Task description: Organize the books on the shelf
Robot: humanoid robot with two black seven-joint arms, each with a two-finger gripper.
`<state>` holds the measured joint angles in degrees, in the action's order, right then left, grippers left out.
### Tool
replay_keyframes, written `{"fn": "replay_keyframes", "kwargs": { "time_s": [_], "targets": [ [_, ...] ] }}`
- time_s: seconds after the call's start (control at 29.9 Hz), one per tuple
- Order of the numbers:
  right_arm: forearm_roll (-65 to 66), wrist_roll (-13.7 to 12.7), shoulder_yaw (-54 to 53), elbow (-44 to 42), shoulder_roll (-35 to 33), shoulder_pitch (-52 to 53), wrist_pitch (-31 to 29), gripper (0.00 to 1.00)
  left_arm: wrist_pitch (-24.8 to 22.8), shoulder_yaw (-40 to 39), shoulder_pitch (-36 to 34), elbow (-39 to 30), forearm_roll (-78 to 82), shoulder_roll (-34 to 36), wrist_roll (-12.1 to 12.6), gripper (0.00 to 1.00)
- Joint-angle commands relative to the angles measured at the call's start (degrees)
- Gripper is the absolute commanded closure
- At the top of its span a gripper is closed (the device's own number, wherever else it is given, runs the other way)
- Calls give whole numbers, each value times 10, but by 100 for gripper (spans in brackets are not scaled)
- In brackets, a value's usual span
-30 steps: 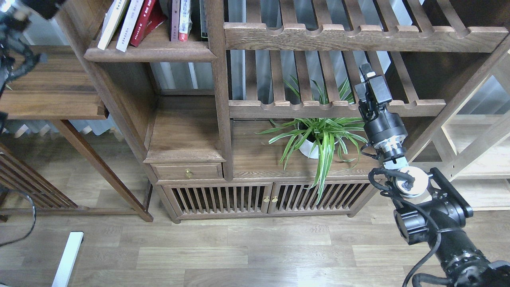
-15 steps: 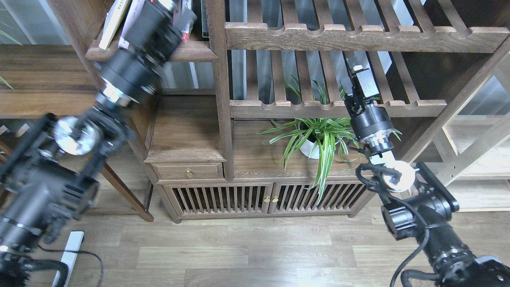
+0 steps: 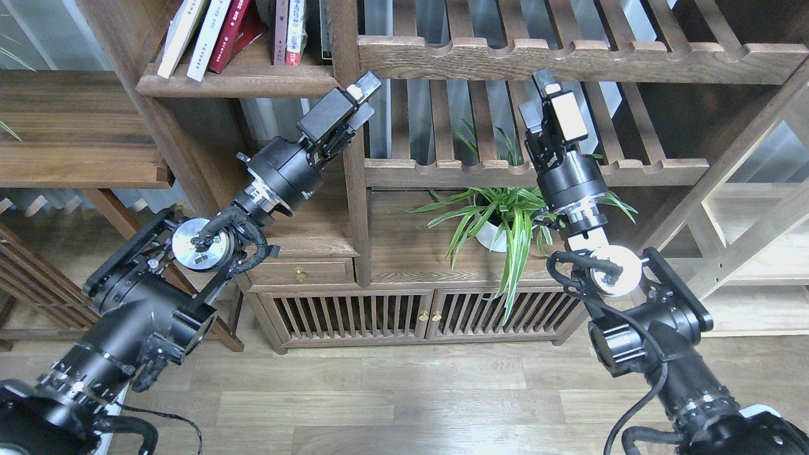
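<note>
Several books stand on the dark-brown shelf point(image 3: 240, 83) at the top left. Two pale books point(image 3: 189, 35) lean to the right against a red book point(image 3: 232, 28). More books point(image 3: 287, 31) stand upright by the post. No thick yellow-green book can be made out. My left gripper point(image 3: 361, 88) is below the shelf's right end, in front of the vertical post, holding nothing. My right gripper point(image 3: 545, 85) is raised in front of the slatted rack, above the plant, holding nothing. Both grippers' fingers stand open.
A potted spider plant point(image 3: 505, 218) stands on the cabinet top under my right arm. Slatted racks with scalloped rails point(image 3: 569, 60) fill the upper right. A small drawer point(image 3: 297, 273) and slatted cabinet doors point(image 3: 392, 313) are below. A wooden side table point(image 3: 76, 145) is at the left.
My left arm swung in from the left, passed in front of the books, and now points at the post below the shelf. My right gripper rose and moved left.
</note>
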<state>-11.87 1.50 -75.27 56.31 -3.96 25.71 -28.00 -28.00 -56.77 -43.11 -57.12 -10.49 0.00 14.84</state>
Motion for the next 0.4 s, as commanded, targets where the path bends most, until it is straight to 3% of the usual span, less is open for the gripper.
{"fn": "replay_keyframes", "kwargs": {
  "time_s": [0.0,0.37],
  "targets": [
    [0,0,0,6,0,-4,0,2,0,30,-10,4,-7,0,-3,6],
    [0,1,2,6,4,-4,0,2,0,58,-20,0,-9,0,-9,5]
  ]
}}
